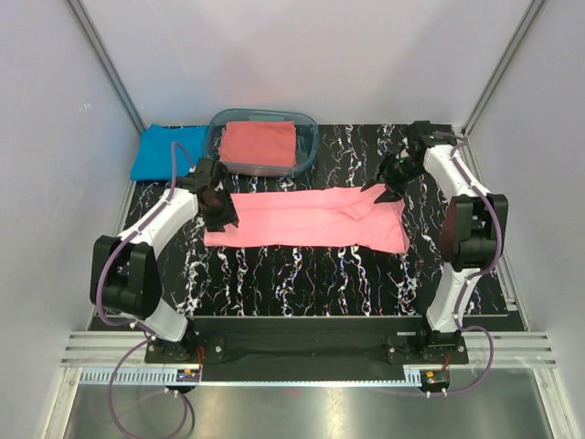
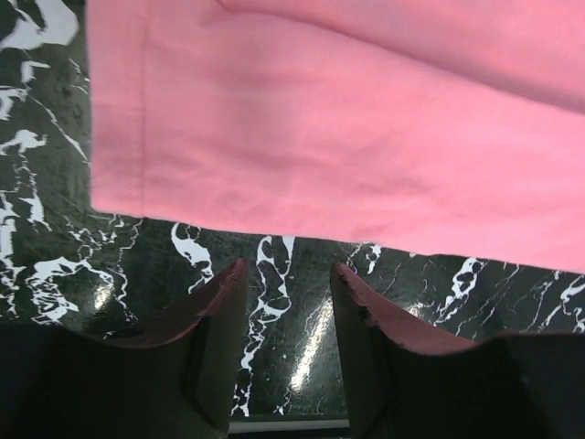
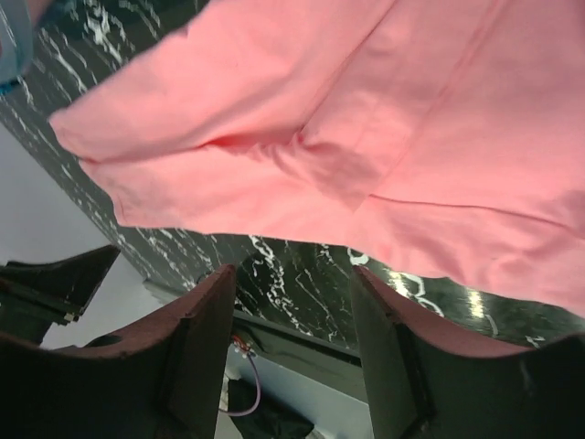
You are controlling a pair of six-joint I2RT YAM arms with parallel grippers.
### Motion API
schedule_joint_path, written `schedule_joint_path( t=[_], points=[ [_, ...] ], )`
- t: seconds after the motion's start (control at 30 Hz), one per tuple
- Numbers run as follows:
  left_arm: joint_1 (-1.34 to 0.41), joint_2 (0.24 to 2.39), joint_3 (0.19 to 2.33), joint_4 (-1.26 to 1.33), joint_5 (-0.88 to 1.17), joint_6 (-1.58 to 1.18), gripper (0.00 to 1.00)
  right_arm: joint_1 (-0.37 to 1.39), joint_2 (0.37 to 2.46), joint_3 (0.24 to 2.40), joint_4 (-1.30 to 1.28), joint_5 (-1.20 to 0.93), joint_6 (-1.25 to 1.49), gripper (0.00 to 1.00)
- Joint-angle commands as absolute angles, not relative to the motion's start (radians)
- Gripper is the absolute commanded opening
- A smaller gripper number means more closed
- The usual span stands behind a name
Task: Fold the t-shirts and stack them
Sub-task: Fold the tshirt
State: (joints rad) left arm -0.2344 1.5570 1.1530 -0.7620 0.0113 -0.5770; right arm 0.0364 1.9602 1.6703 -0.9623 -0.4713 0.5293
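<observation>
A light pink t-shirt (image 1: 311,219), folded into a long band, lies flat across the middle of the black marbled table (image 1: 302,274). My left gripper (image 1: 227,218) hovers at its left end, open, with only bare table between the fingers; the pink t-shirt (image 2: 347,128) lies just beyond the left gripper (image 2: 288,270). My right gripper (image 1: 380,192) is over the right end, where the cloth is bunched. The right gripper (image 3: 292,274) is open and empty, with the pink t-shirt (image 3: 366,119) ahead of it. A bright blue t-shirt (image 1: 164,151) lies at the far left. A folded coral-red t-shirt (image 1: 259,144) rests in the tub.
The clear bluish plastic tub (image 1: 311,137) stands at the back, left of centre, just behind the pink t-shirt. White walls and metal frame posts close in the left, right and back sides. The arm bases sit on the near edge.
</observation>
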Motion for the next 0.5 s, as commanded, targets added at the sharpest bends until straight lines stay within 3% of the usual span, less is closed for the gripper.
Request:
schedule_joint_path(
  t=[0.0, 0.47],
  points=[
    [-0.245, 1.539, 1.154, -0.693, 0.104, -0.575, 0.45, 0.089, 1.939, 1.582, -0.833, -0.546, 0.578, 0.6],
    [-0.247, 1.505, 1.141, -0.732, 0.078, -0.558, 0.45, 0.117, 1.991, 1.505, -0.77, -0.503, 0.598, 0.59]
  ],
)
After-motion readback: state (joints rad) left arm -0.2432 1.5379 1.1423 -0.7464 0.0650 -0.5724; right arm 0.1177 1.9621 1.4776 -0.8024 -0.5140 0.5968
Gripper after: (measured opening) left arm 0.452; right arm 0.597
